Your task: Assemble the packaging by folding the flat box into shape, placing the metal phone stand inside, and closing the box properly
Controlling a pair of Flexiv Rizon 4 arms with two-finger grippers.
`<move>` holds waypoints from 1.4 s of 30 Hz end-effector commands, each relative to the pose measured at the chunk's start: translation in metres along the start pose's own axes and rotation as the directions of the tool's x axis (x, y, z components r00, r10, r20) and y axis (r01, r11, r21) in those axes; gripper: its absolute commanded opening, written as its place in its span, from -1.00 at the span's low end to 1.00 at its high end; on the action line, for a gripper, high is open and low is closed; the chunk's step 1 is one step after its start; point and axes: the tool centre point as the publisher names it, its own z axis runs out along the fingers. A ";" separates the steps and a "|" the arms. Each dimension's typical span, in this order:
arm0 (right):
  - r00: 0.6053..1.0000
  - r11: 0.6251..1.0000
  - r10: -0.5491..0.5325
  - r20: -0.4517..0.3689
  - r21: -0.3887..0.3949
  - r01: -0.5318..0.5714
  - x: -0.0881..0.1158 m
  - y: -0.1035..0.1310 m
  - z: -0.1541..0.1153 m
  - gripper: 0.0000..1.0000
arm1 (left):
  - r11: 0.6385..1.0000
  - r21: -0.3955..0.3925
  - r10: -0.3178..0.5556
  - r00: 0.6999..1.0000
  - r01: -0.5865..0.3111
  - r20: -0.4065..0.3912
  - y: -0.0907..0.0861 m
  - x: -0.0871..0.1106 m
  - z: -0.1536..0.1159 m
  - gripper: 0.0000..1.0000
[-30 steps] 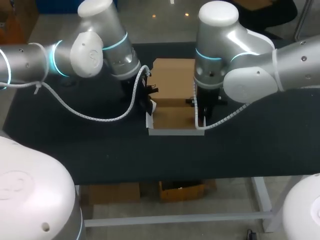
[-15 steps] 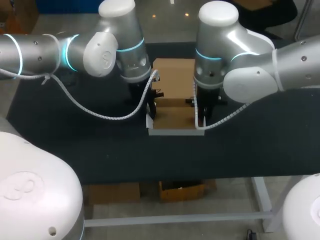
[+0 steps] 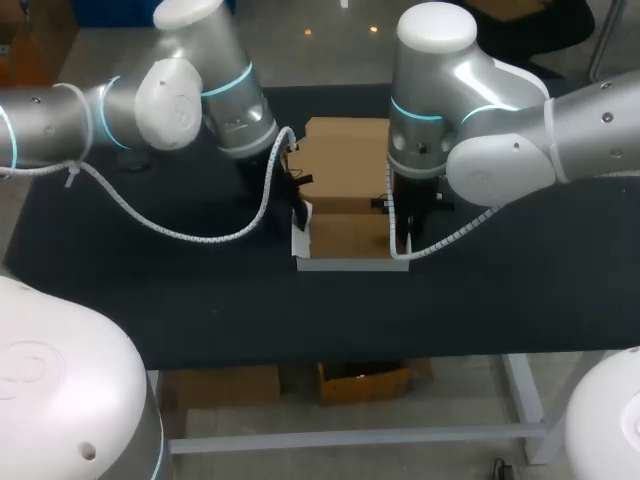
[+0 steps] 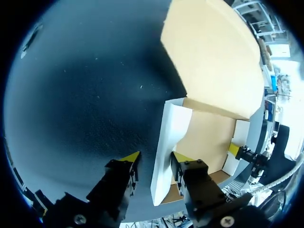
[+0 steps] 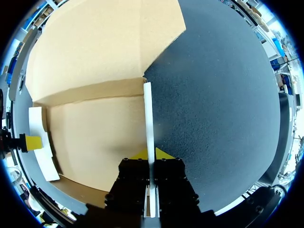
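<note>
The cardboard box lies in the middle of the table, brown inside with white outer walls, its lid flap raised behind it. My left gripper stands open astride the box's left wall, with a gap showing on the outer finger's side. My right gripper is shut on the thin white right wall, which stands upright between its yellow tips. Across the box floor the left gripper's yellow tip shows. The phone stand lies on the mat to the left of the box.
The dark table mat spreads to both sides of the box and toward the front edge. My left arm's white coiled cable hangs low over the mat to the left of the box.
The left gripper's fingers have spread apart and let go of the left wall. The left arm swung toward the box and back. The right arm has kept still.
</note>
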 end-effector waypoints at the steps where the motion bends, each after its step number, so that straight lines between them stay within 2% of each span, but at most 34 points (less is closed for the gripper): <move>1: 1.000 1.000 0.000 0.003 0.003 0.000 -0.002 0.001 -0.001 -1.00 | 1.000 -0.021 -0.012 0.997 0.011 -0.072 -0.009 -0.006 -0.003 -0.19; 11: 1.000 1.000 0.000 0.003 0.003 0.000 -0.002 0.001 -0.001 -1.00 | 0.999 -0.036 -0.041 0.992 0.036 -0.121 -0.021 0.004 -0.001 -0.23; 25: 1.000 1.000 0.000 0.003 0.003 0.000 -0.002 0.001 -0.001 -1.00 | 0.997 -0.079 0.004 0.975 -0.022 -0.221 -0.006 0.002 -0.018 -0.14; 37: 1.000 1.000 0.000 0.003 0.003 0.000 -0.002 0.001 -0.001 -1.00 | 0.995 -0.092 0.021 0.962 -0.048 -0.272 -0.006 0.011 -0.023 -0.14; 42: 1.000 1.000 0.000 0.003 0.003 0.000 -0.002 0.001 -0.001 -1.00 | 0.990 -0.129 0.007 0.948 -0.051 -0.320 -0.008 0.008 -0.025 -0.15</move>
